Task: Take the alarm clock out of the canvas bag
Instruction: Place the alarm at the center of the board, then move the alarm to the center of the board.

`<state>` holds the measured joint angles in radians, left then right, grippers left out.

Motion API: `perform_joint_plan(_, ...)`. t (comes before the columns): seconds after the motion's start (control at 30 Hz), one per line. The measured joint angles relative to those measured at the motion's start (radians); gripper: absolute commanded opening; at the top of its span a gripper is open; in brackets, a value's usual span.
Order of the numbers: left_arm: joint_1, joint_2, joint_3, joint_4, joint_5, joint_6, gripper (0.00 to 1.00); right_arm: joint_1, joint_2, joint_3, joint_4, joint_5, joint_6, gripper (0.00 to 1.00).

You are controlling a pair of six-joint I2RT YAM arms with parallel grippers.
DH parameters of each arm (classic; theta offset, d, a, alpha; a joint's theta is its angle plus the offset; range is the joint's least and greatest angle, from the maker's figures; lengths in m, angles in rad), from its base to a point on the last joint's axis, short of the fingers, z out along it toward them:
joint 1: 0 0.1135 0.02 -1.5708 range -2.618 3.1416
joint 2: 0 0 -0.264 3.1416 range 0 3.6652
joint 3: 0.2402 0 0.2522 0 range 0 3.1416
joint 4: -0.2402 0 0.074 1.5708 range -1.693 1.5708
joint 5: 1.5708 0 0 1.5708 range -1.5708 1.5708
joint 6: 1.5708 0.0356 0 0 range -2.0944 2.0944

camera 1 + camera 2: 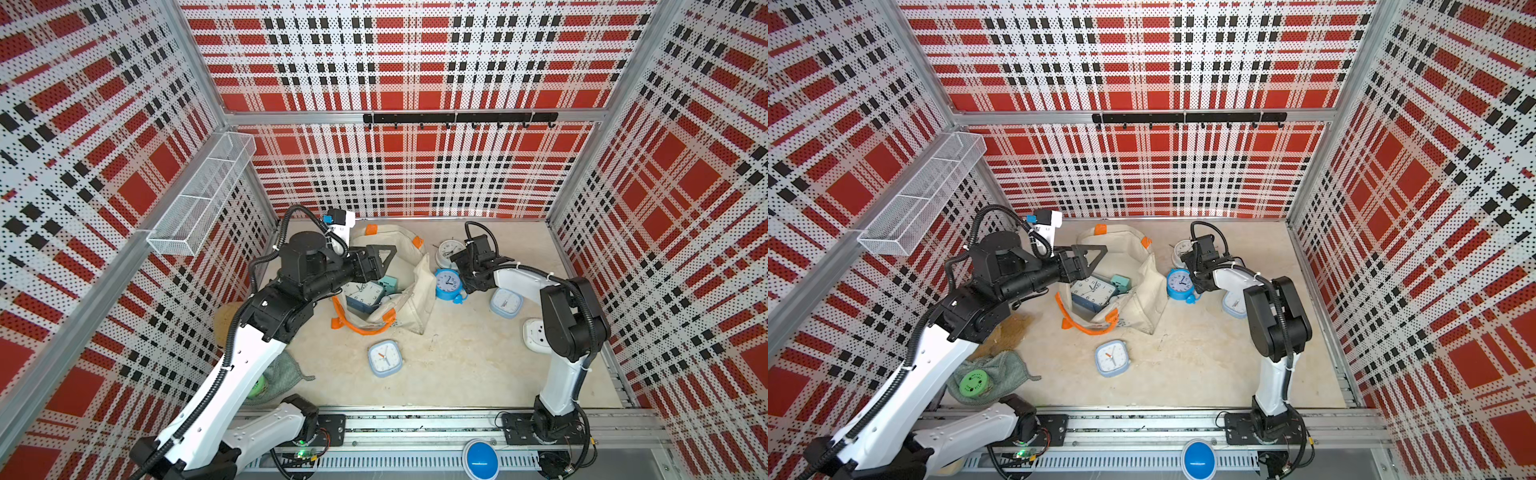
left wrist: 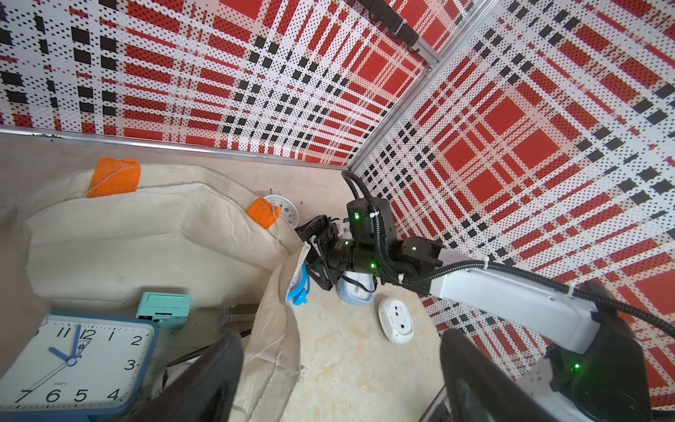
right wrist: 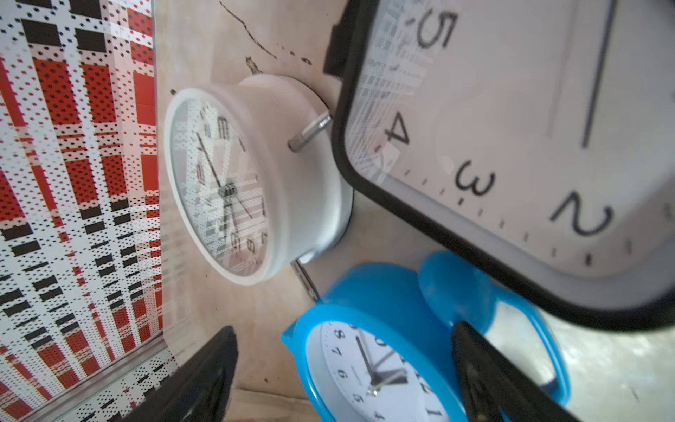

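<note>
The cream canvas bag (image 1: 409, 291) (image 1: 1142, 286) (image 2: 146, 237) with orange handles lies open mid-table. Inside it rest a blue square alarm clock (image 1: 365, 295) (image 2: 80, 361) and a small teal clock (image 1: 390, 284) (image 2: 164, 308). My left gripper (image 1: 384, 255) (image 2: 339, 383) hangs open over the bag's mouth, holding nothing. A round blue twin-bell alarm clock (image 1: 449, 284) (image 3: 383, 347) stands on the table just right of the bag. My right gripper (image 1: 461, 272) (image 3: 343, 329) is open around it, with one finger well clear of the clock.
A white round clock (image 1: 449, 249) (image 3: 233, 182) stands behind the blue one, and a black-framed clock (image 3: 511, 146) shows close by in the right wrist view. Pale blue square clocks (image 1: 384, 357) (image 1: 506, 302), a white oval device (image 1: 534, 332) and a green cloth (image 1: 988, 374) lie around.
</note>
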<state>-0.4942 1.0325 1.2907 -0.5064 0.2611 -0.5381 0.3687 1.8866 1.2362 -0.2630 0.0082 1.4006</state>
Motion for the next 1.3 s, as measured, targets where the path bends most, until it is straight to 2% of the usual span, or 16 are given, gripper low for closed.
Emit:
perform_joint_plan(0.43, -0.014, -0.069, 0.0, -0.037, -0.044, -0.011, 0.88, 0.143, -0.085, -0.095, -0.093, 0.032, -0.018, 0.92)
perform_joint_plan(0.57, -0.02, -0.074, 0.0, -0.054, -0.058, -0.011, 0.87, 0.17, -0.097, 0.018, -0.252, 0.111, -0.122, 0.92)
perform_joint_plan(0.77, -0.02, -0.075, 0.0, -0.061, -0.066, -0.01, 0.88, 0.172, -0.098, 0.274, -0.412, 0.24, -0.362, 0.93)
perform_joint_plan(0.9, -0.02, -0.074, 0.0, -0.061, -0.068, -0.006, 0.88, 0.163, -0.059, 0.428, -0.482, 0.27, -0.496, 0.93)
perform_joint_plan(1.3, -0.02, -0.044, 0.0, -0.062, -0.066, 0.005, 0.88, 0.105, 0.121, 0.452, -0.562, 0.206, -0.597, 0.94)
